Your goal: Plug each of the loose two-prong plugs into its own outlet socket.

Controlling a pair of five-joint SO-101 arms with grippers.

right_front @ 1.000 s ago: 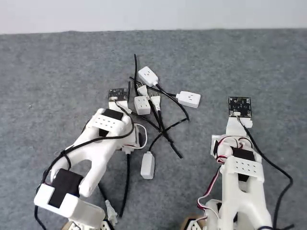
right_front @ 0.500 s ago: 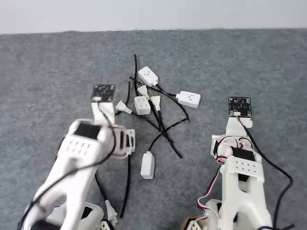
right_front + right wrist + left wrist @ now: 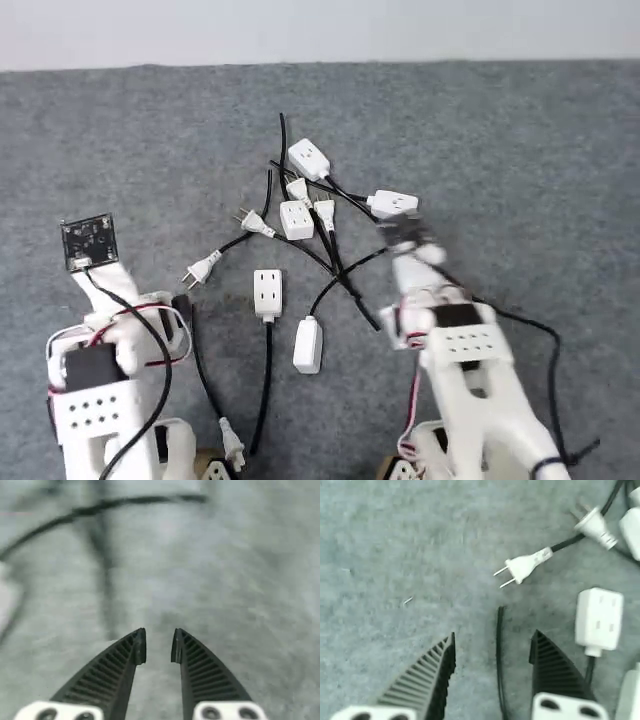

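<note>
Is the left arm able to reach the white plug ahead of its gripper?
Probably yes: the plug lies on carpet ahead of the open left gripper; only a black cable lies between.

A grey, felt-like carpet covers the tabletop [image 3: 540, 140], its short nap mottled and evenly lit, with only faint, soft shadows. At twelve o'clock the covering ends in a straight edge against a plain pale wall [image 3: 320, 30] running the full width.
</note>
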